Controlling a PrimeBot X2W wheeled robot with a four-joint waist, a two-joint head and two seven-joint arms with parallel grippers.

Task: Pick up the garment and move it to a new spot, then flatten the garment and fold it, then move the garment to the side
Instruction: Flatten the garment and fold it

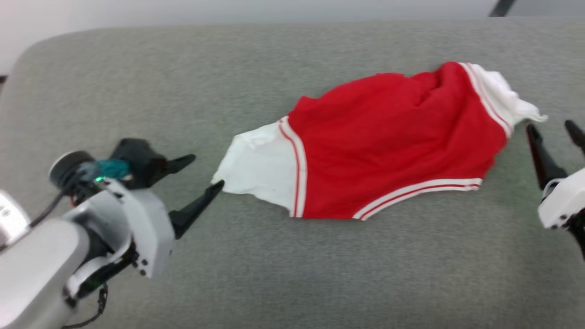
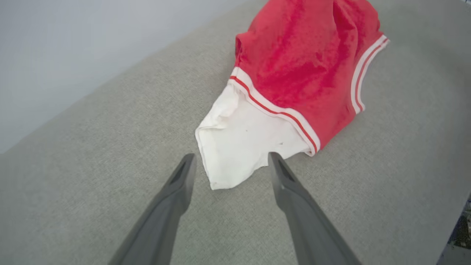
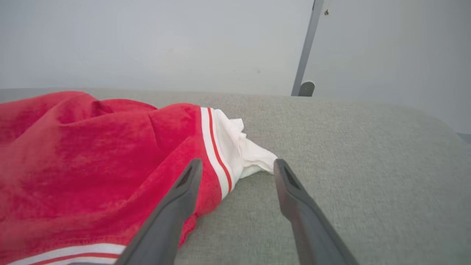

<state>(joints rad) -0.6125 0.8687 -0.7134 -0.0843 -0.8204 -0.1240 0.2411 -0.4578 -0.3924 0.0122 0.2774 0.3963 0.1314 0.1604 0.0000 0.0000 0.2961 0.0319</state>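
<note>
**Both grippers spread wide at the sleeves**

The red jersey-style shirt with white sleeves [image 1: 388, 146] lies rumpled on the grey woven cushion [image 1: 274, 68], stretched out between the two grippers. The left gripper [image 1: 208, 171] stands fully apart and empty, with a white sleeve end [image 2: 235, 147] just ahead of its tips. The right gripper [image 1: 548, 124] is also spread and empty, the bunched sleeve [image 3: 250, 154] just ahead. To flatten it well, I'd pinch each hem low and draw outward evenly.

L gripper [image 2: 232, 155] spread wide, tips flanking white sleeve [image 2: 239, 143] of garment [image 2: 301, 66], on grey cushion [image 2: 81, 184].
</note>
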